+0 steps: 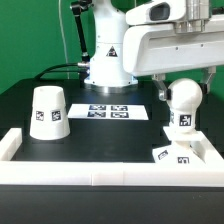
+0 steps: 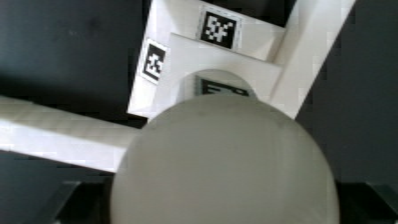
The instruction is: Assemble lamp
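Observation:
The rounded white bulb piece point(image 1: 182, 100) stands in my gripper point(image 1: 183, 88), which is shut on its sides. It sits on top of the square base point(image 1: 180, 155), which lies in the front corner at the exterior view's right. In the wrist view the bulb point(image 2: 222, 155) fills the middle between my gripper point(image 2: 217, 208), whose dark fingers point(image 2: 64, 202) show at its sides, and the base point(image 2: 210, 55) with its markers lies beyond it. The tapered shade point(image 1: 48, 112) stands mouth down at the exterior view's left, away from the gripper.
A low white wall point(image 1: 90, 175) borders the black table along the front and both sides; it also shows in the wrist view point(image 2: 54, 125). The marker board point(image 1: 110, 111) lies flat in the middle, in front of the robot's pedestal point(image 1: 108, 60).

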{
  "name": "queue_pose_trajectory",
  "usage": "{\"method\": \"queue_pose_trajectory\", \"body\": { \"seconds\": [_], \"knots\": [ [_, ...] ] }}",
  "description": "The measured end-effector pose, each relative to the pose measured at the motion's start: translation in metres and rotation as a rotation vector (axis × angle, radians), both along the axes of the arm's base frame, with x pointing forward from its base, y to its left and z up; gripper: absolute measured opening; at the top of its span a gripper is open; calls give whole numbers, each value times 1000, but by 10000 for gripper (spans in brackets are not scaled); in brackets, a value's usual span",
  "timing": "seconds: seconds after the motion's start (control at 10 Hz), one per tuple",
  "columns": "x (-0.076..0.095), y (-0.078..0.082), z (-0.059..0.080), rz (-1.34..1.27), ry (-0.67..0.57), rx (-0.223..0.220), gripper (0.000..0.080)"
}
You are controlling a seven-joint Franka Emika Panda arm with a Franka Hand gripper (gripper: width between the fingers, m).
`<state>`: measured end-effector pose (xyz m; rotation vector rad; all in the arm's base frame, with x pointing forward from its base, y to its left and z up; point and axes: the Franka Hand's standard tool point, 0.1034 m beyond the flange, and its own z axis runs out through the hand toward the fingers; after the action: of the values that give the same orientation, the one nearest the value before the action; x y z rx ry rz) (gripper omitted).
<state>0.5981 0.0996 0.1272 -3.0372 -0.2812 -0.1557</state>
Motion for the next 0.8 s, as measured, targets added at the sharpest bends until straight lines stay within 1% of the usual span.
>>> {"method": "queue_pose_trajectory", "body": {
  "seconds": [0.2,0.3,0.6,0.8],
  "knots": [
    [1,0,3,-308,23,25,577],
    [1,-1,2,-380,30,30,577],
    [0,-1,1,-711,65,60,577],
    [0,1,1,-846,79,74,577]
  ]
}}
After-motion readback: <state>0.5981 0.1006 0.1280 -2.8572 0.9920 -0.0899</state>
